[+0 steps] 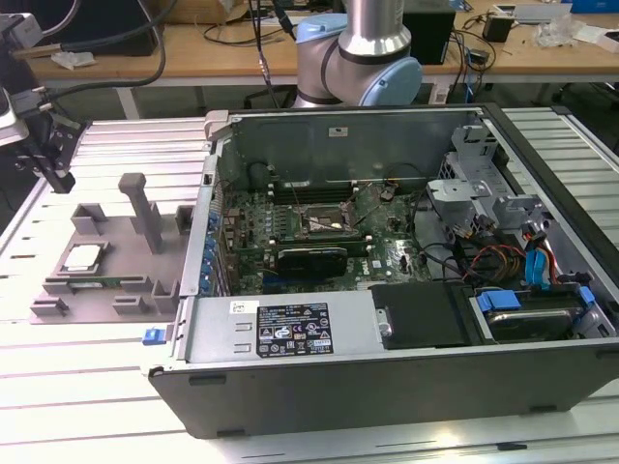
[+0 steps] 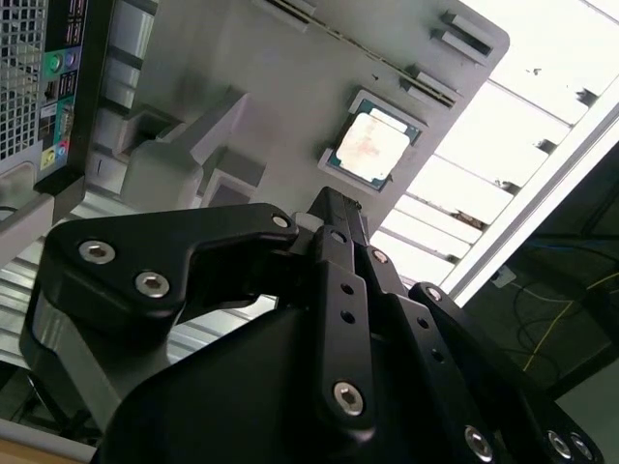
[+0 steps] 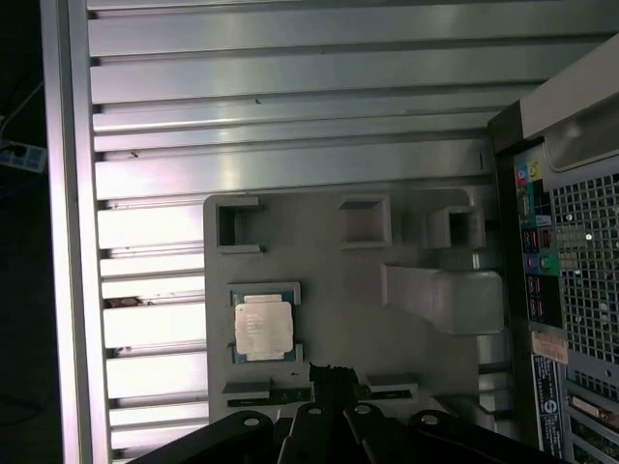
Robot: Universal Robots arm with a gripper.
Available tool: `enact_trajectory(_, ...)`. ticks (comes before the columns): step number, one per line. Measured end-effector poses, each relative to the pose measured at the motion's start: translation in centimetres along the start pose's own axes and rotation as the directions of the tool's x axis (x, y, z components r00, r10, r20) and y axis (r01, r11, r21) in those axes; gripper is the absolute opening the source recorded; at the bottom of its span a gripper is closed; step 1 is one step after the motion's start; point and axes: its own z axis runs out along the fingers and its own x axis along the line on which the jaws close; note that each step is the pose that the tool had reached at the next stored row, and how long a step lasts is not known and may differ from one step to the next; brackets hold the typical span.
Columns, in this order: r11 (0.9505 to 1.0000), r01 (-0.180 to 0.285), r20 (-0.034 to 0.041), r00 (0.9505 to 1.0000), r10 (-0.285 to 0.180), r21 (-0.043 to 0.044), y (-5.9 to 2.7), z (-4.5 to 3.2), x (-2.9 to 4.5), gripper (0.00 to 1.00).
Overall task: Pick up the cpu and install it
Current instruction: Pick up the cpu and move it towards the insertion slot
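The gripper's [image 2: 337, 205] black linkage sat closest to the lens in both wrist views, its fingers drawn together at the tips with nothing between them. Beyond those tips [image 3: 327, 370] lay the grey tray [image 3: 348, 309], and the cpu [image 3: 263, 327] rested flat in a square pocket of it, silver top upward. The gripper was near the cpu but apart from it, and the chip was fully uncovered. In the second wrist view the cpu [image 2: 372, 147] showed a pale shiny lid framed by a darker border, seated in the tray [image 2: 271, 87].

In the exterior view the tray [image 1: 126, 256] lay on the slatted aluminium table [image 1: 97, 387] at about nine o'clock from the open computer case [image 1: 387, 387], just beside its wall. The cpu [image 1: 84, 257] sat at about eight o'clock from the tray's upright post [image 1: 145, 208]. The motherboard socket [image 1: 324, 224], with its metal frame, lay inside the case at roughly three o'clock from the cpu, well apart from it. The robot arm's base joint [image 1: 363, 48] stood at twelve o'clock behind the case.
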Motion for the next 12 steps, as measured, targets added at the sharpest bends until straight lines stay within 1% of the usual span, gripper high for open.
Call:
enact_trajectory(5, 1.0, 0.0, 0.0001, 1.0, 0.0, -0.0006, 0.0, 0.11, 0.01, 0.11)
enact_trajectory(6, 1.0, 0.0, 0.0, 1.0, 0.0, -0.0015, -0.01, 0.23, 0.05, 0.11)
enact_trajectory(8, 1.0, 0.0, -0.0003, 1.0, 0.0, -0.0047, -0.04, 0.7, 0.26, 0.11)
enact_trajectory(12, 1.0, 0.0, -0.0005, 1.0, 0.0, -0.0064, -0.08, 1.15, 0.47, 0.11)
